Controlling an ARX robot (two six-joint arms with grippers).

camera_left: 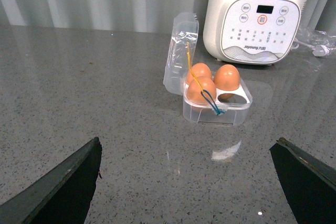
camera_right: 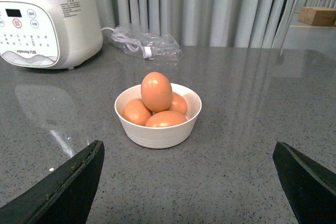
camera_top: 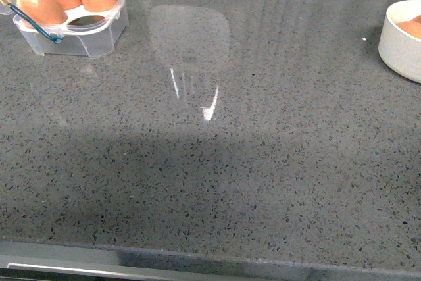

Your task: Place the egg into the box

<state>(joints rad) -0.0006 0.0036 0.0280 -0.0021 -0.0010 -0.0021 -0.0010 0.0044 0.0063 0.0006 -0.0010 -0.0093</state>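
The clear plastic box [camera_top: 82,34] stands at the far left of the counter with its lid open; it also shows in the left wrist view [camera_left: 218,109]. Three brown eggs sit in its cups and one cup [camera_left: 229,97] is empty. A white bowl [camera_right: 157,135] holds several brown eggs, one egg [camera_right: 156,91] on top of the pile; the bowl is at the right edge of the front view [camera_top: 396,51]. My left gripper [camera_left: 186,182] is open and empty, short of the box. My right gripper [camera_right: 189,182] is open and empty, short of the bowl. Neither arm shows in the front view.
A white kitchen appliance [camera_left: 254,17] stands behind the box and also shows in the right wrist view [camera_right: 44,19]. A clear plastic bag with a cable [camera_right: 144,45] lies behind the bowl. The counter's front edge [camera_top: 197,261] runs along the bottom.
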